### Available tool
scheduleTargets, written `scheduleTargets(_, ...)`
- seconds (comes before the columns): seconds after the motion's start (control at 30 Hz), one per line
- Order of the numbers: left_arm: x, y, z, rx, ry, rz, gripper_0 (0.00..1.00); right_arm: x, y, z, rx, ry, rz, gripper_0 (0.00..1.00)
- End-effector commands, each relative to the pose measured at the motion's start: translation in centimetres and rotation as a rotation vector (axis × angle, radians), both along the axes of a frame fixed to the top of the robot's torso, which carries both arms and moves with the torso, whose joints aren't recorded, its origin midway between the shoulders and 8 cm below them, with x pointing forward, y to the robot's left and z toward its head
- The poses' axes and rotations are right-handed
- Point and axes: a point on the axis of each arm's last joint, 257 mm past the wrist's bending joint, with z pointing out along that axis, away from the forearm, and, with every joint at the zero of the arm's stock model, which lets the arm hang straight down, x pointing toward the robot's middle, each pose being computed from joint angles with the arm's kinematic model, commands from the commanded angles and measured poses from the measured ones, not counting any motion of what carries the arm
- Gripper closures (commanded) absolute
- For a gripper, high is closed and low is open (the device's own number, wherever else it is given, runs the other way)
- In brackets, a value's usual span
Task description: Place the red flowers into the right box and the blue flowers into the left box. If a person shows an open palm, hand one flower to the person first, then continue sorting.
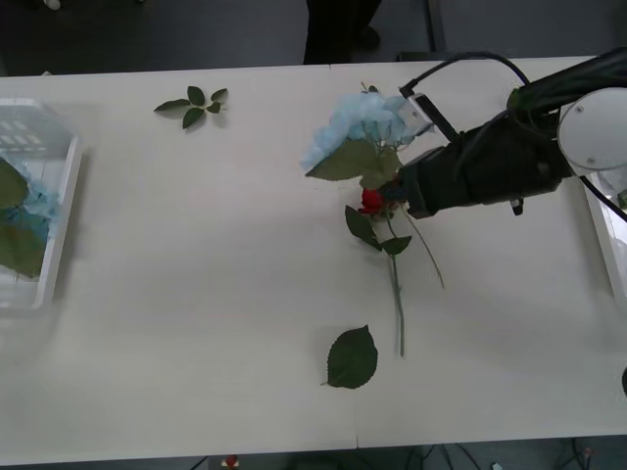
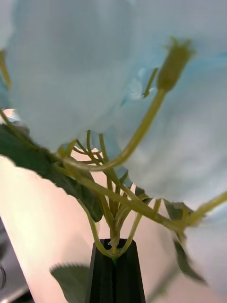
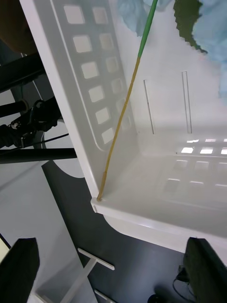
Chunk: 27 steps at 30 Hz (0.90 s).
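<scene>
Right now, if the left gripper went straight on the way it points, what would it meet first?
Probably the left box: the open left gripper faces the box's near corner and wall, with a yellow-green flower stem leaning on that corner. Depth is unclear, so the gap can't be judged.

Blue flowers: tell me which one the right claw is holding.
The blue flower at mid-table, its stalks pinched in the shut right claw, above a red rose. The other blue flowers lie in the left box.

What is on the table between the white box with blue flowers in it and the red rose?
Mostly bare table in the front view. A leaf sprig lies farther back, between the left box and the rose.
</scene>
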Motion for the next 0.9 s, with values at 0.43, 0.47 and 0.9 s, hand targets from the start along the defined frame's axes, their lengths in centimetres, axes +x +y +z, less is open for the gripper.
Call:
scheduleTargets(0.43,0.7,1.5,3.4,0.060,-0.003,-0.060,0.00,-0.2,10.6,12.6,0.321,-0.191,0.135,1.00)
scheduleTargets(0.47,0.6,1.6,3.5,0.062,-0.004,-0.059,0.00,-0.2,10.6,12.5,0.320,-0.191,0.134,1.00)
scheduleTargets(0.9,0.6,1.7,3.6,0.067,-0.002,-0.061,0.00,7.9,9.9,23.4,0.426,-0.468,-0.002,1.00)
